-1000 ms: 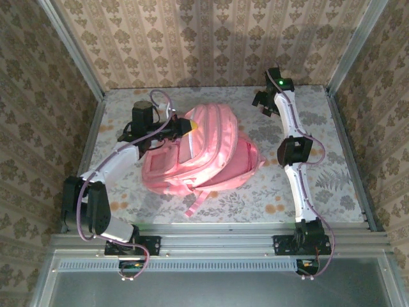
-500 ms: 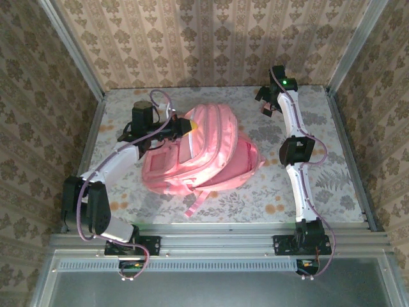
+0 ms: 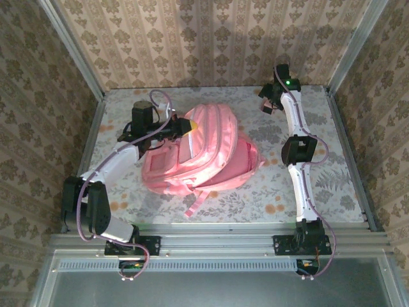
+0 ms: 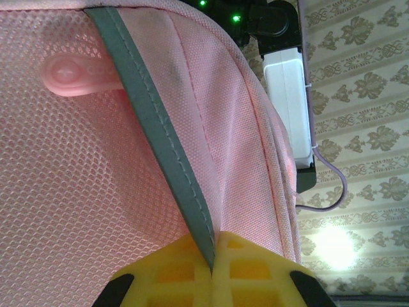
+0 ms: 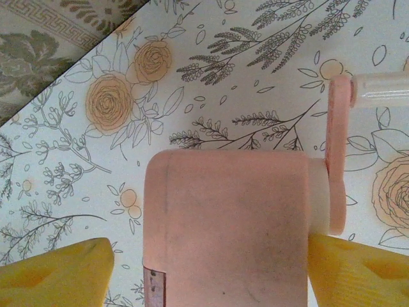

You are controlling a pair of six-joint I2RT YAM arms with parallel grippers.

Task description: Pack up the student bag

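Note:
The student bag (image 3: 204,150), big and pink, lies in the middle of the table with a strap trailing toward the front. My left gripper (image 3: 190,126) is at its upper left edge. In the left wrist view the yellow fingers (image 4: 212,256) are shut on a grey trim strip (image 4: 153,121) of the bag's pink mesh fabric. My right gripper (image 3: 267,102) reaches to the table's back right. Its yellow fingers (image 5: 208,256) straddle a small pink box (image 5: 230,224). The left finger stands apart from the box and the right one is at its white end.
A pink crank handle with a clear knob (image 5: 339,153) sticks out of the box's right end. The wallpapered back wall rises just behind the right gripper. Metal rails (image 3: 348,153) border the floral table. A pink zip pull (image 4: 70,73) lies on the bag's mesh.
The right arm has stretched a little farther toward the back right, and its jaws have narrowed around the pink box. The left arm and the bag have stayed still.

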